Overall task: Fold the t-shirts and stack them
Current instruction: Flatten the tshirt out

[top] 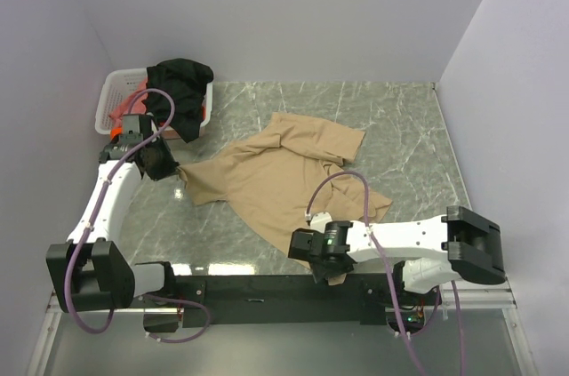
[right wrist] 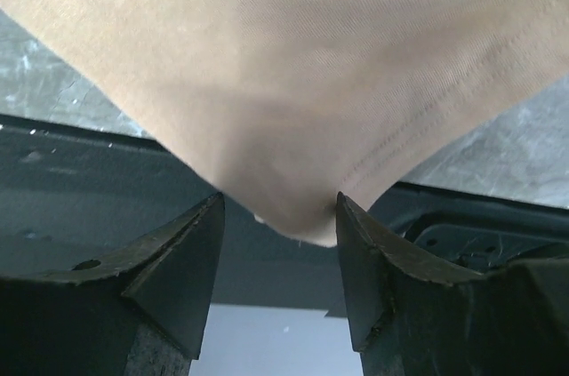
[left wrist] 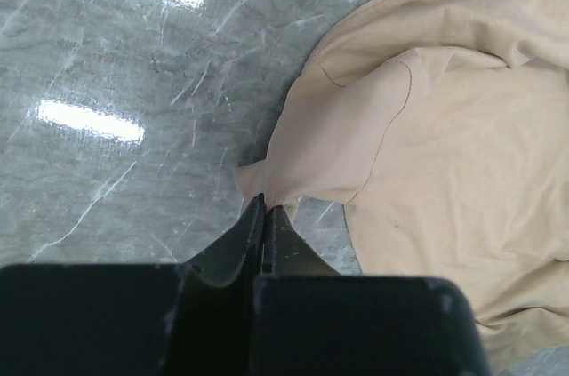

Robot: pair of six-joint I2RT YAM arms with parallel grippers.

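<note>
A tan t-shirt (top: 284, 176) lies rumpled across the middle of the grey marbled desk (top: 404, 127). One sleeve reaches toward the upper right of the overhead frame, and the shirt's near corner hangs over the desk's bottom edge onto the black base rail (top: 240, 287).

The left jaws sit at the shirt's left edge, left of centre in the overhead view. In the left wrist view they are pressed fully together, pinching a small corner of the tan cloth between their tips. That corner is drawn up into a little peak, and the rest of the shirt spreads out to the right of that frame.

The right jaws are at the bottom centre of the overhead view, at the near corner of the shirt. In the right wrist view they stand apart. The hemmed corner of the shirt droops between them, brushing the right-hand tip but not squeezed.

In the upper left corner of the overhead frame stands a white lattice basket (top: 108, 96). A black t-shirt (top: 182, 83) is draped over its right rim and spills onto the desk. Orange-red cloth (top: 120, 115) shows inside the basket.
</note>
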